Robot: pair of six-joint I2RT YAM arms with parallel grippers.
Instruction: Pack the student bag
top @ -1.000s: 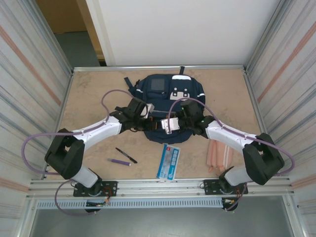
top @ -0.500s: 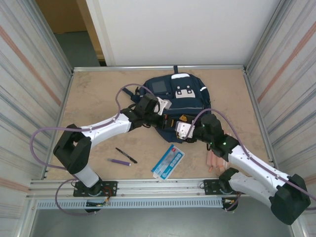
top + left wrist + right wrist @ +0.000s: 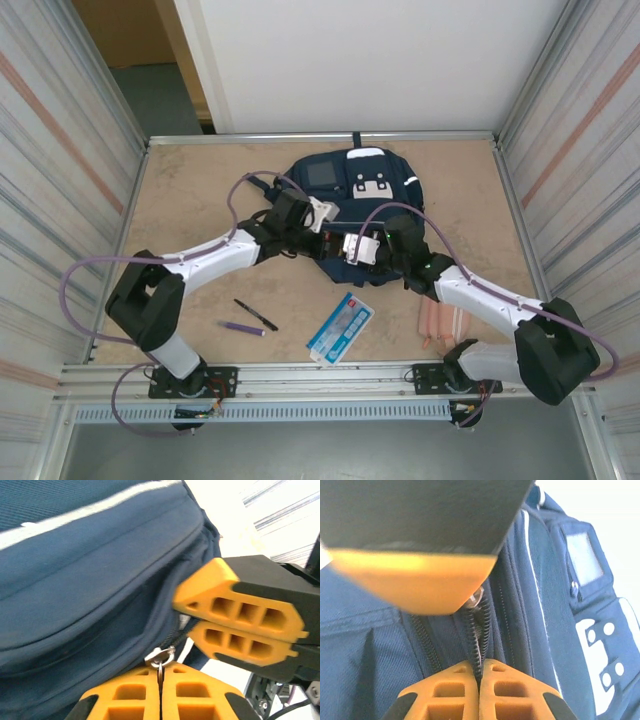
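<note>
Student bag (image 3: 340,195) lies flat, directly under and ahead of both pincers, long axis running straight ahead. Left pincer (image 3: 160,672) clenched on zip pull (image 3: 160,656); right pincer (image 3: 480,667) clenched on zip track (image 3: 472,625), just beside it.

Both arms reach inward — left pincer (image 3: 160,692) and right pincer (image 3: 480,690) clamped closed, side by side.
</note>
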